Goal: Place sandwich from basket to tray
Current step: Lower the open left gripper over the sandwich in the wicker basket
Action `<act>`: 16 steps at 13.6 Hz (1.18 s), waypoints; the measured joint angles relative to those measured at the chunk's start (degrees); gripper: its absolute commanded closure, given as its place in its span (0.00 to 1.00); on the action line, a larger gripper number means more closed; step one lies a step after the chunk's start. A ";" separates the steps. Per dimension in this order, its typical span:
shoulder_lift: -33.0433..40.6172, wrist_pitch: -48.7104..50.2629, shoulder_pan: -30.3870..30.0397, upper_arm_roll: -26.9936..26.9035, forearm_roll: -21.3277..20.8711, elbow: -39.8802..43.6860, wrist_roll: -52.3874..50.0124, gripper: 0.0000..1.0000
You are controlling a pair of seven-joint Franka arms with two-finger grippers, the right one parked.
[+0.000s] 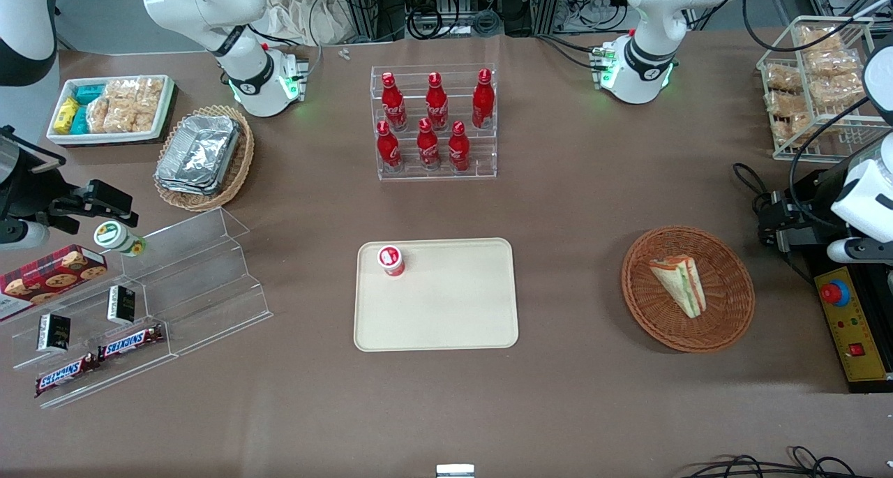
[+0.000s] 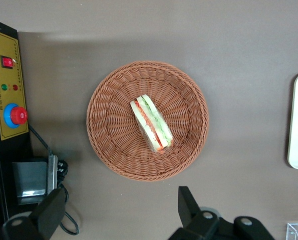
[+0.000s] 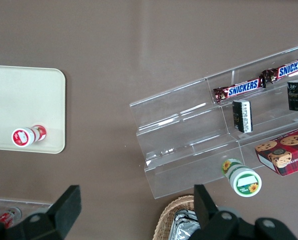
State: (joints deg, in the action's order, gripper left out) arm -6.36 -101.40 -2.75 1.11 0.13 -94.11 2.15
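Brown bench [image 1: 572,206] carries the wicker basket [image 2: 108,145] with the sandwich [image 2: 151,124] inside, well apart from the cream tray [image 1: 446,317]. Above the basket, the claw [image 2: 118,210] hangs wide, empty.

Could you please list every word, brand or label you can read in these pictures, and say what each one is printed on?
"SNICKERS": on two candy bars on the clear stepped display.
Red bottles in the clear rack: white script too blurred to read.
Yellow control box: markings too small.
Small dark packets, cookie box, green-lidded cup, red cup on the tray: unreadable.
Sandwich, basket, open gripper above: no text.
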 measured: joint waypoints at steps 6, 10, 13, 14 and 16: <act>-0.13 0.05 0.07 0.00 0.00 0.00 0.00 0.00; -0.35 0.11 0.24 0.01 -0.01 -0.17 0.00 0.00; -0.67 -0.19 0.24 0.01 0.02 -1.57 0.00 0.00; -0.72 -0.65 0.24 0.01 0.03 -2.53 0.00 0.00; -0.84 -3.68 0.25 0.01 0.03 -5.37 0.00 0.00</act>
State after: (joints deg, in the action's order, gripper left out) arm -7.20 -105.08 -2.50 1.12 0.17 -99.48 2.15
